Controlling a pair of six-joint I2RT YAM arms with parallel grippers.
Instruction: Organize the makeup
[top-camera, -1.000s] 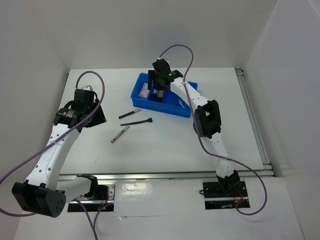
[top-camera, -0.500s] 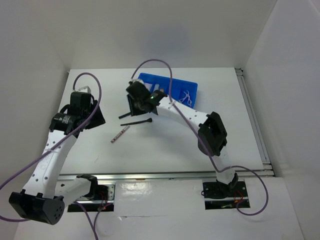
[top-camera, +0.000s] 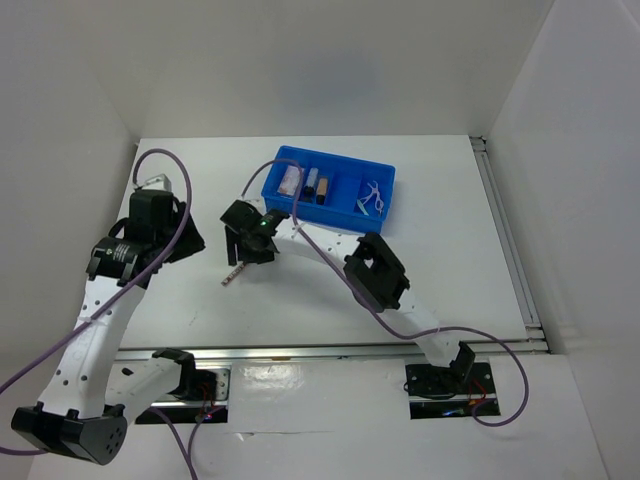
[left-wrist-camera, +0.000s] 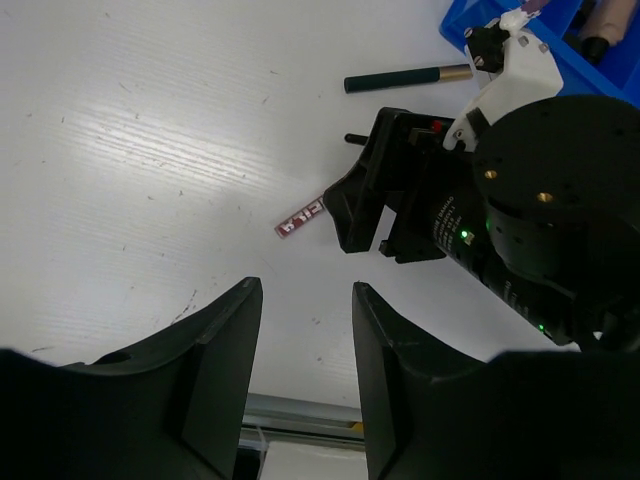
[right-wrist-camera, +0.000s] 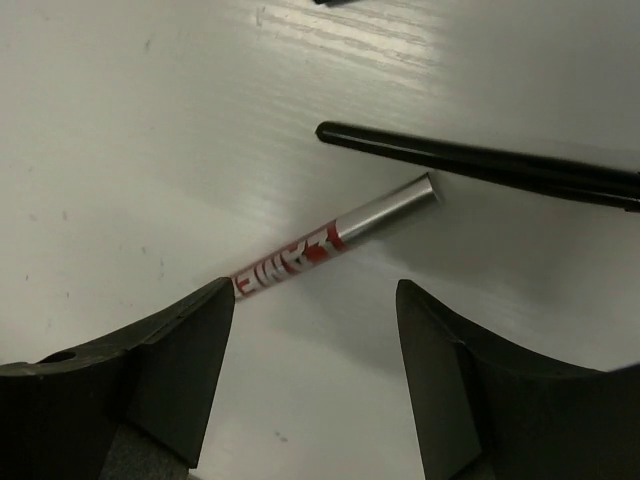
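Note:
My right gripper (top-camera: 245, 252) is open and empty, low over the loose makeup on the table; it also shows in the left wrist view (left-wrist-camera: 385, 200). A silver pencil with red lettering (right-wrist-camera: 335, 240) lies just ahead of its fingertips (right-wrist-camera: 315, 295), with a black wand (right-wrist-camera: 480, 160) beyond. The pencil also shows from above (top-camera: 238, 268). A dark green pencil with a gold end (left-wrist-camera: 405, 77) lies farther off. My left gripper (top-camera: 188, 240) is open and empty, left of these items (left-wrist-camera: 305, 290). A pinkish packet (top-camera: 290, 180) and pale tools (top-camera: 372, 195) lie in the blue tray (top-camera: 385, 172).
The blue tray stands at the back centre of the white table, with two small containers (top-camera: 318, 184) lying flat in its middle compartment. White walls close in the table on the left, back and right. A metal rail (top-camera: 330, 350) runs along the near edge.
My right arm has swung from above the blue tray to the left and nearer, down over the loose pencils. My left gripper has drawn slightly left and nearer.

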